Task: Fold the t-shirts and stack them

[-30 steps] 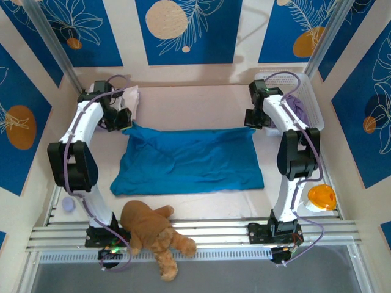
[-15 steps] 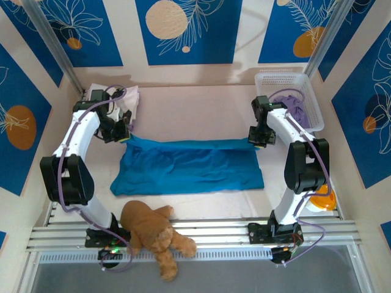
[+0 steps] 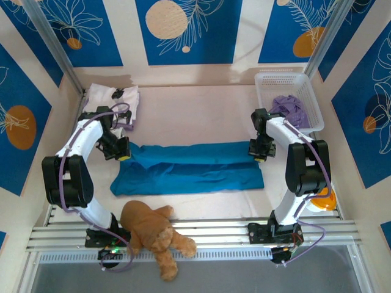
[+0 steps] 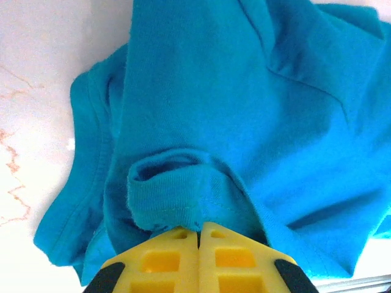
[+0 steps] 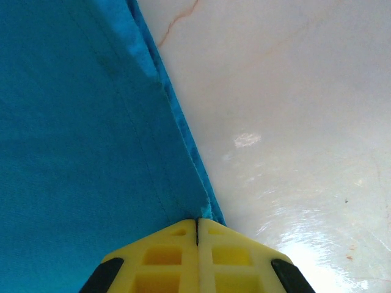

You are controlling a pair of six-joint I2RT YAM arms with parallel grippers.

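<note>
The left gripper (image 4: 198, 232) had its yellow fingers pressed together on a rolled hem of the teal shirt (image 4: 244, 110). The cloth spread away ahead of the fingertips and bunched to their left. The right gripper (image 5: 197, 223) was closed too, pinching the shirt's edge seam, with cloth left of its fingers and bare table (image 5: 293, 122) to their right. From above, the shirt stretched as a long doubled band between the two grippers. Beyond the left fingers lay the blotched white shirt (image 3: 113, 97). Beyond the right fingers, lavender shirts (image 3: 290, 110) sat in a basket (image 3: 287, 76). A bear (image 3: 153, 232) lay near the arm bases.
</note>
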